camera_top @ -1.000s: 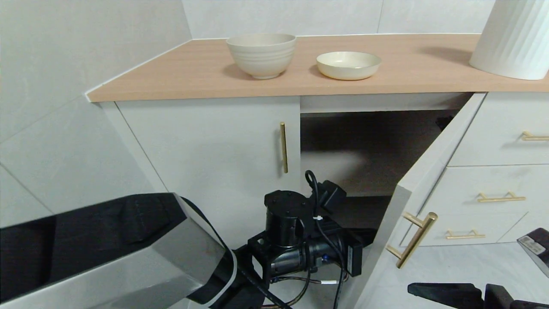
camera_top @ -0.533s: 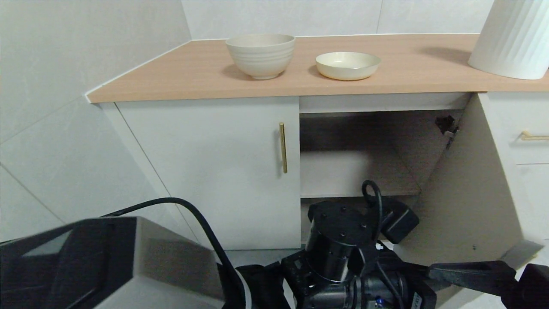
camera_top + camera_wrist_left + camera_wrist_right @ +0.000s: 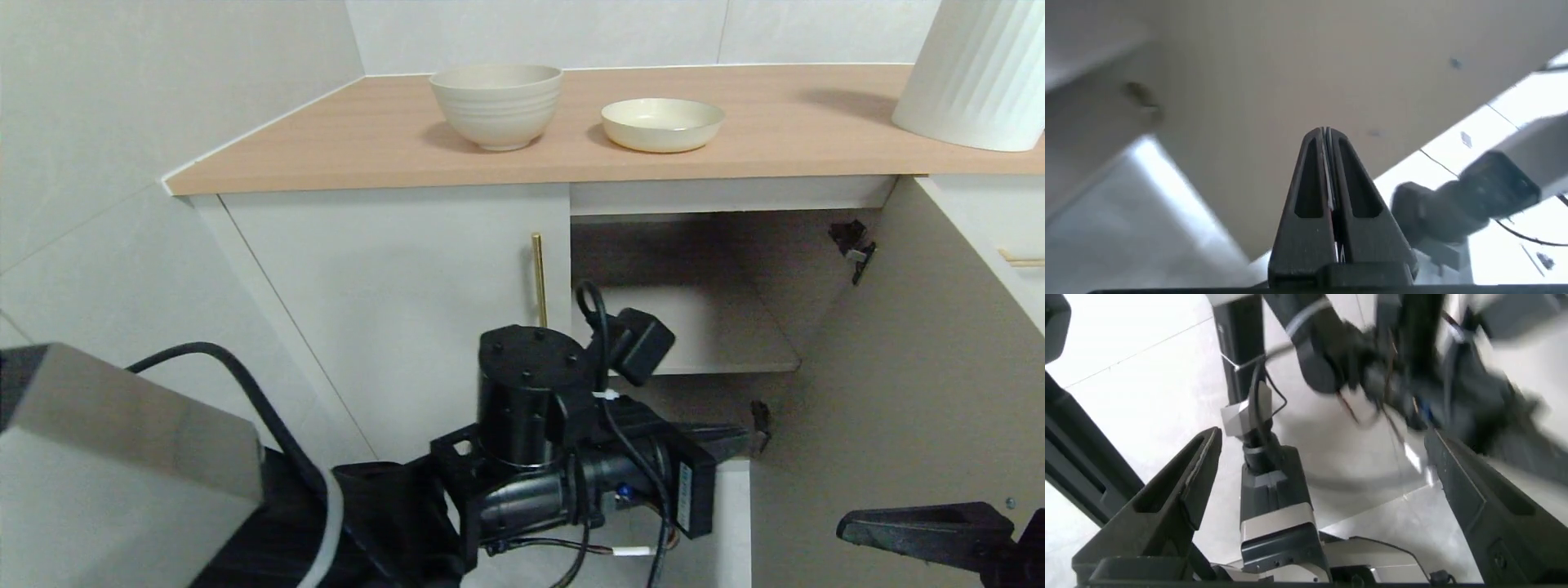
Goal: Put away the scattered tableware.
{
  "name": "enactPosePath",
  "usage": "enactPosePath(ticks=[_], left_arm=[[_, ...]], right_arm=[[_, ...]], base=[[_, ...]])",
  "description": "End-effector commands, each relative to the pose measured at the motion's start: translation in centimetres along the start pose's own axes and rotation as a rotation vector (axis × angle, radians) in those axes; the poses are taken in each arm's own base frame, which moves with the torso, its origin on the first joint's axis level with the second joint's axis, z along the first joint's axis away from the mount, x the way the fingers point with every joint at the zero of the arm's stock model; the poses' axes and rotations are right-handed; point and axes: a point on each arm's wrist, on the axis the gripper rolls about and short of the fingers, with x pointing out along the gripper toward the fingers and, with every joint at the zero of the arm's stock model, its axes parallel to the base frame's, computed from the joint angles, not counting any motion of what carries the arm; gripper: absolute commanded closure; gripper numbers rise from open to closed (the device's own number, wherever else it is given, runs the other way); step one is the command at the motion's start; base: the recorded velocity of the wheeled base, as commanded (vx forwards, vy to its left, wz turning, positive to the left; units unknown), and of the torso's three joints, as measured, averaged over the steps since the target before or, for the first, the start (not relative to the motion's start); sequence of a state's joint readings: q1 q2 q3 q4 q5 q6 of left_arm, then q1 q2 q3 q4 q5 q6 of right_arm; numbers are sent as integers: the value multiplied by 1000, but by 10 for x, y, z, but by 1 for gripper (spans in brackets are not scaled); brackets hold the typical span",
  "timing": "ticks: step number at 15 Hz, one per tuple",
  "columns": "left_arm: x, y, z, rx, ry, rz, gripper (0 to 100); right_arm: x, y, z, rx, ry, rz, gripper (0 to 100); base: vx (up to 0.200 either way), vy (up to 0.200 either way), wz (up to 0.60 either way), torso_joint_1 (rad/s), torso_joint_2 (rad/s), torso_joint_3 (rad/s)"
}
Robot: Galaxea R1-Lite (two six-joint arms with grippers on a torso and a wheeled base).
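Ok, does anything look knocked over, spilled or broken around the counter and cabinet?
Nothing stands out. The deep bowl and the shallow dish sit upright and apart on the countertop, both looking intact, with no spill around them. Below, the cabinet door stands wide open.

Two bowls (image 3: 496, 104) (image 3: 663, 122), one ribbed container (image 3: 971, 73)

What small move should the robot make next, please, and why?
Probably raise the left tool toward the ribbed bowl on the countertop, opening it on the way: the cabinet door stands wide open, the tool is shut on nothing, and bowl and shallow dish sit uncollected.
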State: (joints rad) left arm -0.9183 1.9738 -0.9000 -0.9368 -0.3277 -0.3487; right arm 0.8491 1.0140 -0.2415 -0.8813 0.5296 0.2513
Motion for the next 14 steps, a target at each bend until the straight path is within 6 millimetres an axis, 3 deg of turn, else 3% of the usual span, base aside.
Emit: enactPosePath(ticks=[1, 4, 7, 10, 12, 14], left_arm=[[-54, 11, 23, -2, -69, 82, 100], [-111, 13, 32, 0, -121, 151, 100], [-150, 12, 36, 8, -164, 181, 100], [-171, 17, 36, 7, -192, 241, 100], [-172, 19, 35, -1, -179, 254, 100], [-172, 19, 35, -9, -167, 259, 100]], right_arm=[[6, -4, -4, 17, 27, -11, 0], [25, -19, -10, 48, 90, -32, 0], [57, -38, -12, -11, 147, -41, 0], [73, -46, -16, -45, 176, -31, 0], [78, -39, -14, -55, 168, -22, 0], [95, -43, -15, -61, 165, -123, 0]], base=[[0, 0, 0, 0, 0, 0], [0, 0, 0, 0, 0, 0], [0, 0, 0, 0, 0, 0], [0, 0, 0, 0, 0, 0], [0, 0, 0, 0, 0, 0], [0, 0, 0, 0, 0, 0]])
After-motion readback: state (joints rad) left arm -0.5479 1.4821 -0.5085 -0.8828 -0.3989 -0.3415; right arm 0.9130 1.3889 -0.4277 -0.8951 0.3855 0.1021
